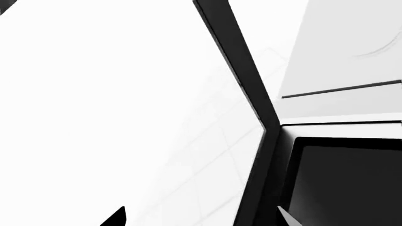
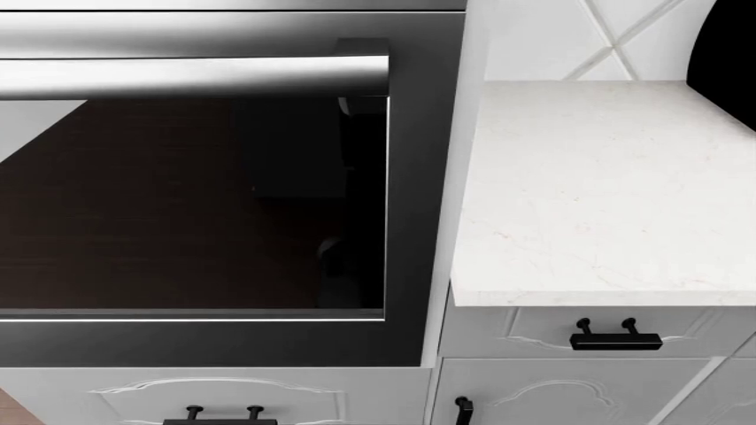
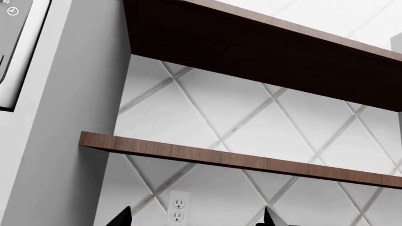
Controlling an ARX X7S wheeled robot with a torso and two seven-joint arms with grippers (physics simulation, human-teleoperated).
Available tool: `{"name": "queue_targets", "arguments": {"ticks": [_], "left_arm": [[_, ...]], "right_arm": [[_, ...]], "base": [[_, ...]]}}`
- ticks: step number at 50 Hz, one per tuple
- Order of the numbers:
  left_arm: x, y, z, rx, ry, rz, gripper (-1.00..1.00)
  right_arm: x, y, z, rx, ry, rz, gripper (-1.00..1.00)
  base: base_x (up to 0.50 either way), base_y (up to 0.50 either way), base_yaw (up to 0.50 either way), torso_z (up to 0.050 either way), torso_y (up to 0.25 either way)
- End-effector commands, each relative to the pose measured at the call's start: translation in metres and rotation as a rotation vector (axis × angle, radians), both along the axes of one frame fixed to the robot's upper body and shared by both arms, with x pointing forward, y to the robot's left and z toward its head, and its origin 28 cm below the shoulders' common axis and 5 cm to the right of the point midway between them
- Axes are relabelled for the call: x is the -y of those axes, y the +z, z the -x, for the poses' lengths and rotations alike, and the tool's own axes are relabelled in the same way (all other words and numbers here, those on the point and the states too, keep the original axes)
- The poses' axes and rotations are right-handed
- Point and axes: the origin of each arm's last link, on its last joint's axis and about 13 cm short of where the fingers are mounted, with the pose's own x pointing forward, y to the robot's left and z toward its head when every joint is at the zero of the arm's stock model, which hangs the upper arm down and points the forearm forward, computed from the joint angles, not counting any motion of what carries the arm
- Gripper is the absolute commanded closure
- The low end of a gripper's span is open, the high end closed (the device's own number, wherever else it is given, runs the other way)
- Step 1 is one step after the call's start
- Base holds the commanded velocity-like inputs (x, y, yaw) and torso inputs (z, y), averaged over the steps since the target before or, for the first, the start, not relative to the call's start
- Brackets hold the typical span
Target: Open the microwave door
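Oven door shut; countertop edge adjoins.

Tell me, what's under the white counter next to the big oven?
Under the white counter sits a white drawer with a black handle, and a cabinet door below it. Both are closed, so whatever is inside stays hidden.

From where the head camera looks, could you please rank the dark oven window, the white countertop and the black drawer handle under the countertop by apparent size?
1. Dark oven window, largest.
2. White countertop.
3. Black drawer handle, by far the smallest.
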Motion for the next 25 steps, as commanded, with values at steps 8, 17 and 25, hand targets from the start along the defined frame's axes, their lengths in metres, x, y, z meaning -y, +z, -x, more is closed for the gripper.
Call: {"name": "queue_targets", "arguments": {"ticks": [8, 17, 25], "left_arm": [[-0.042, -0.017, 0.027, -0.176, 0.205, 0.01, -1.0], [-0.068, -0.042, 0.052, -0.168, 0.27, 0.123, -1.0], [-0.094, -0.065, 0.073, -0.175, 0.322, 0.232, -1.0]], "right_arm": [[-0.004, -0.004, -0.005, -0.015, 0.005, 0.008, -1.0], [-0.003, -0.007, -0.005, -0.021, -0.001, 0.006, -1.0], [-0.003, -0.007, -0.003, -0.023, -0.003, 0.006, -1.0]], "base": [[0.0, 0.0, 0.0, 0.0, 0.0], [0.0, 0.0, 0.0, 0.0, 0.0], [0.0, 0.0, 0.0, 0.0, 0.0]]}}
